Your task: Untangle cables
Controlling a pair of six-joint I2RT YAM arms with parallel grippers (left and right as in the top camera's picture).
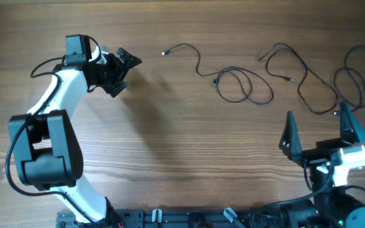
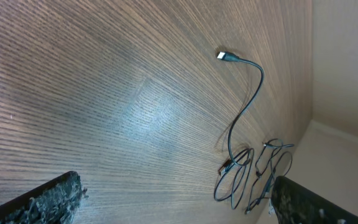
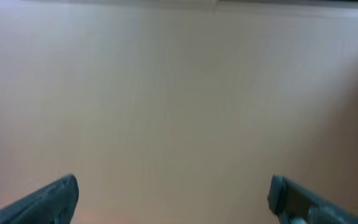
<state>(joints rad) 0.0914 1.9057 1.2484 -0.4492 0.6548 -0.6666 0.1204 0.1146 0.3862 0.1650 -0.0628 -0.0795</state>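
While both arms hover empty, the cables (image 1: 199, 68) sprawl across the wooden table (image 1: 170, 145) from twelve to two o'clock in the overhead view, one looped near centre, another winding off toward two o'clock. Your left gripper (image 1: 122, 69), at ten o'clock, stands fully spread and holds nothing. Your right gripper (image 1: 317, 123), at four o'clock, likewise gapes wide and bare. Go for the silvery plug (image 1: 165, 52) nearest the left fingers. Pinch just behind it and draw slowly toward nine o'clock, so the loops open rather than cinch.

Thin black cables (image 1: 215, 81) lie flat on the table (image 1: 170, 145) in loose, looping strands.
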